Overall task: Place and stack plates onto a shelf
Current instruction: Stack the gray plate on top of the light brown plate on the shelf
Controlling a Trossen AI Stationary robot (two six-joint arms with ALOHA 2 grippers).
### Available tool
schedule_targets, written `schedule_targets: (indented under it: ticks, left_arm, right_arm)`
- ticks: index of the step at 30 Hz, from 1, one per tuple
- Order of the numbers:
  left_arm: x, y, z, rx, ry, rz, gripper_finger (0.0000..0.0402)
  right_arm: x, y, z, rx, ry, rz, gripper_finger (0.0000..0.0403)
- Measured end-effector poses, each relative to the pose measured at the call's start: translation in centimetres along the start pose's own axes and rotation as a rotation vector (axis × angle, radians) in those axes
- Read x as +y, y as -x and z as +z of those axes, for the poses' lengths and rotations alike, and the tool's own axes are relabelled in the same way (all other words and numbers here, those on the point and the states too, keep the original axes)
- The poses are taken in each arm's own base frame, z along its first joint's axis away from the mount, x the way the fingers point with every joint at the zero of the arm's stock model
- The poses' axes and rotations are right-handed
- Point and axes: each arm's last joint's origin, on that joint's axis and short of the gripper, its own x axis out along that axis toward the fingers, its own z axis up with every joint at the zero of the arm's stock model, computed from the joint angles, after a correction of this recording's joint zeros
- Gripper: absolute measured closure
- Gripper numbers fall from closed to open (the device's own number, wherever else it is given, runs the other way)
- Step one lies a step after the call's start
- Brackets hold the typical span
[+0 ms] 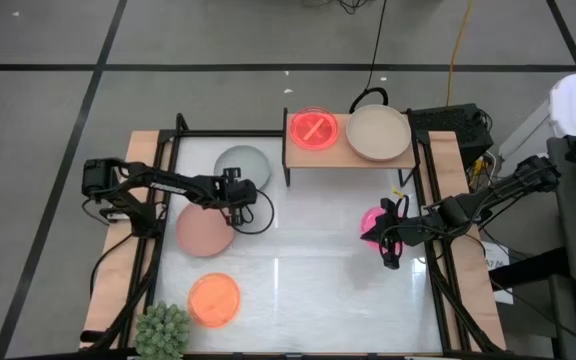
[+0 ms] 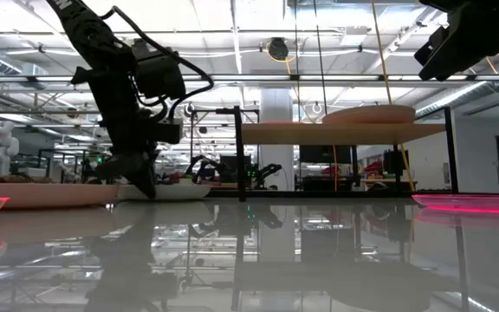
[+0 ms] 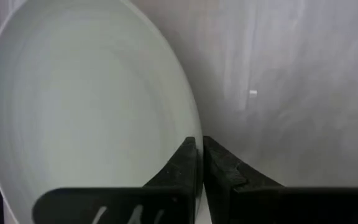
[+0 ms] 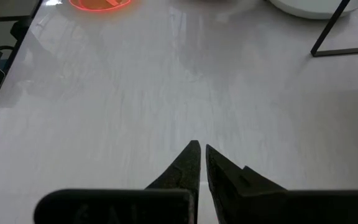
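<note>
Left gripper (image 1: 245,203) pinched the grey-green plate (image 1: 240,164) at its rim, centre-left of the desk (image 1: 308,290); right gripper (image 1: 390,252), jaws pressed together, hid much of a magenta plate (image 1: 372,219), centre-right.

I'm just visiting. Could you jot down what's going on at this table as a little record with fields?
Shelf: holds red plate and beige plate, side by side
Table: grey-green plate, dusty-pink plate, orange plate, magenta plate, plant
Left gripper: shut on the grey-green plate's rim
Right gripper: shut, empty, raised above the table by the magenta plate
</note>
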Motion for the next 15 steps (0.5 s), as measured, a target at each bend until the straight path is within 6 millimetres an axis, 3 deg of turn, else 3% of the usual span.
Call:
schedule_targets:
  ticks: [5, 10, 15]
  left_arm:
    - [-1.0, 1.4, 0.5, -0.01, -0.045, -0.008, 0.0389]
    - [-1.9, 4.3, 1.2, -0.03, -0.116, -0.034, 0.039]
    - [-2.6, 7.1, 0.6, -0.018, -0.204, -0.059, 0.039]
  right_arm:
    - [0.0, 0.0, 0.0, 0.0, 0.0, 0.0, 0.0392]
    - [0.1, 0.0, 0.3, -0.028, -0.01, 0.011, 0.0392]
    - [0.5, 0.0, 1.0, -0.082, -0.028, 0.086, 0.0392]
